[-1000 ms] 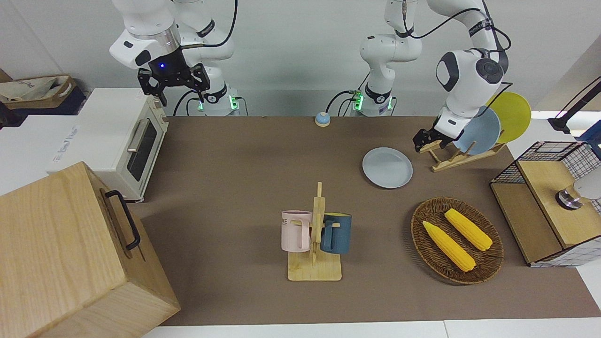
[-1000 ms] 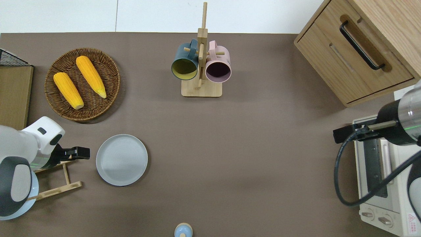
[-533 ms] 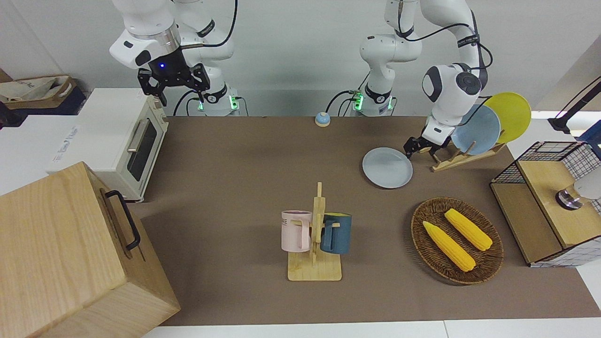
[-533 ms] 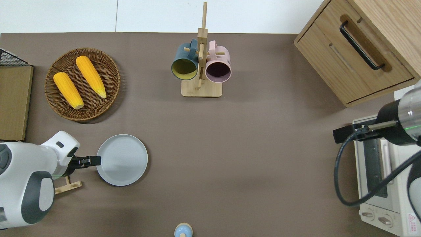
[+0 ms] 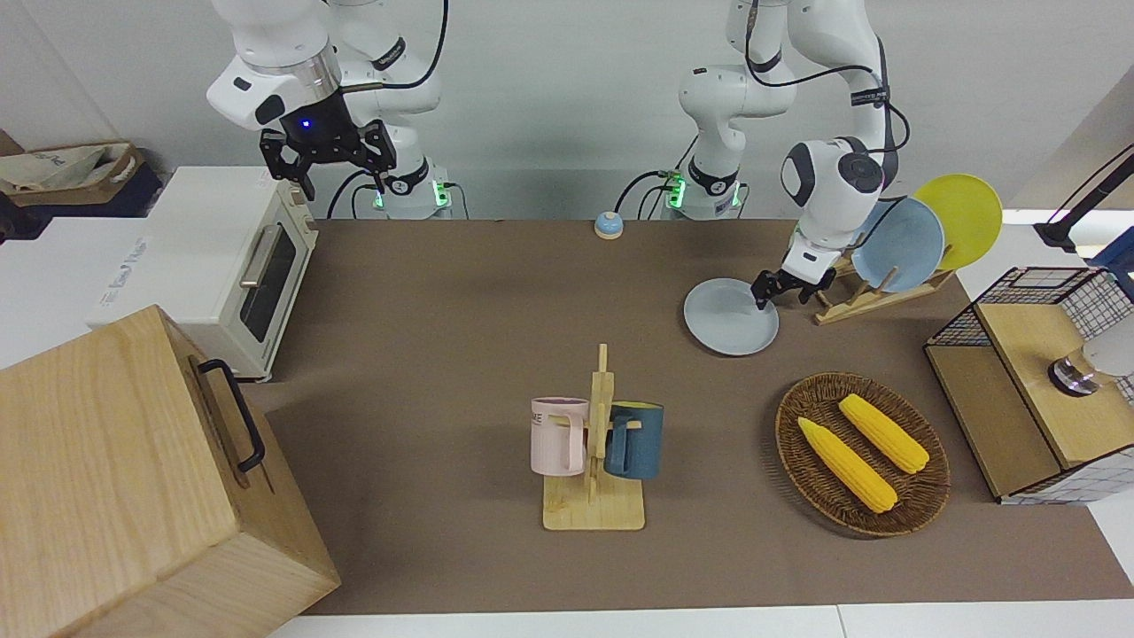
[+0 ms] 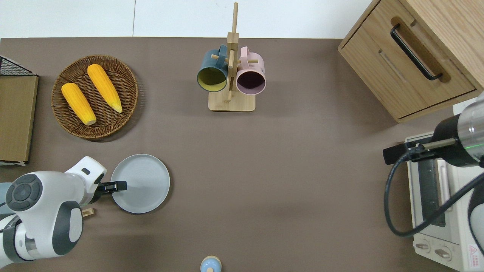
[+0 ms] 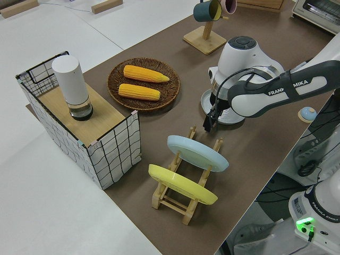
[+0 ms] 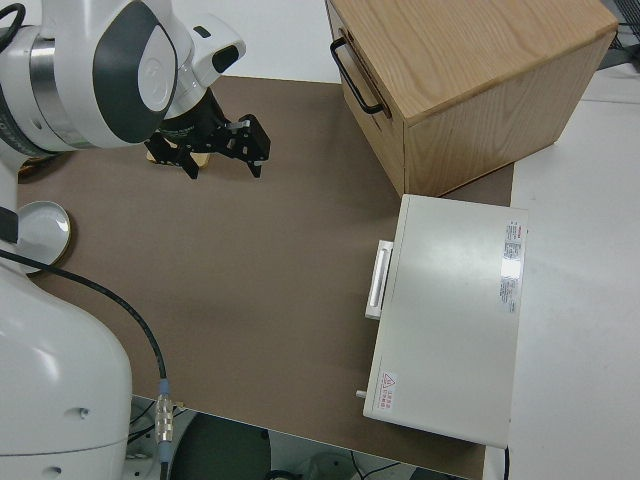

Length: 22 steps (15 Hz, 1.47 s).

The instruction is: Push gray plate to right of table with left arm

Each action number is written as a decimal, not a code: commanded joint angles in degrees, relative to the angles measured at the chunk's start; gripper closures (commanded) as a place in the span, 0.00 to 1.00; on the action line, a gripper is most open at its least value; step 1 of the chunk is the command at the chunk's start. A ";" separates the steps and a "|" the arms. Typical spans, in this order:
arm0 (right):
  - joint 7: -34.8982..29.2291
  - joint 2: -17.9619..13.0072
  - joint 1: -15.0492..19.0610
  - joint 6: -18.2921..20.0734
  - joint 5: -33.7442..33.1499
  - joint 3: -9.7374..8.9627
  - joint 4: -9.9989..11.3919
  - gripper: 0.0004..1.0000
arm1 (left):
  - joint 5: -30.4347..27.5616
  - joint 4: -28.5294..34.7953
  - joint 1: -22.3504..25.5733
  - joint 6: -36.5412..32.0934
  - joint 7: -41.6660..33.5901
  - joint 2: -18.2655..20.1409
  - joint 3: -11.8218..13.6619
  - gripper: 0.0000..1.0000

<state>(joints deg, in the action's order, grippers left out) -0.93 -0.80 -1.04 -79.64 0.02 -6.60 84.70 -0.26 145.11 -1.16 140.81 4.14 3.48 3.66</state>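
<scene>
Reaching low over gray plate [image 6: 140,183]: left gripper [image 6: 118,186] sits above rim on left arm's end, fingers spread apart; plate flat on table [image 6: 287,181], stretching from gripper toward right arm's end; right arm parked, its jaws spread

Legible markings, this moment:

- Left arm [image 7: 281,93]: white lettering "FRANKA EMIKA" along the dark forearm link, the link that carries the left gripper [image 7: 212,121]; read in the left side view.
- Left arm's base [image 7: 319,212], well apart from that gripper: small light lettering, apparently "FRANKA EMIKA" again, only partly readable.
- Toaster oven [image 8: 450,320], under the parked right arm: red triangular warning sign on its top corner; text beside the sign too small to read. Same triangle shows on the oven [image 6: 474,251] from overhead.
- Same toaster oven: grey print on its top, not readable.
- Pink mug [image 5: 556,434]: letters at its rim, partly hidden, unreadable.
</scene>
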 commanded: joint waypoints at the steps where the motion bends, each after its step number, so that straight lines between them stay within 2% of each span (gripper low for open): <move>1: -0.74 -0.17 1.13 0.89 0.33 -0.87 -0.50 0.02 | -0.62 0.79 -0.51 1.93 0.52 -0.32 0.12 1.00; 17: -0.74 -0.17 1.13 0.89 0.33 -0.88 -0.50 0.02 | -0.62 0.79 -0.60 2.54 0.78 -0.67 -0.06 1.00; 22: -0.74 -0.17 1.13 0.89 0.33 -0.96 -0.50 0.02 | -0.62 0.35 -3.75 2.54 5.25 -1.63 -0.06 1.00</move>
<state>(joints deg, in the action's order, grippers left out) -0.92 -0.80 -1.04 -79.64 0.02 -6.60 84.70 -0.91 145.08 -1.45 141.37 5.24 4.40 3.28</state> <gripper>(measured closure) 0.013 0.903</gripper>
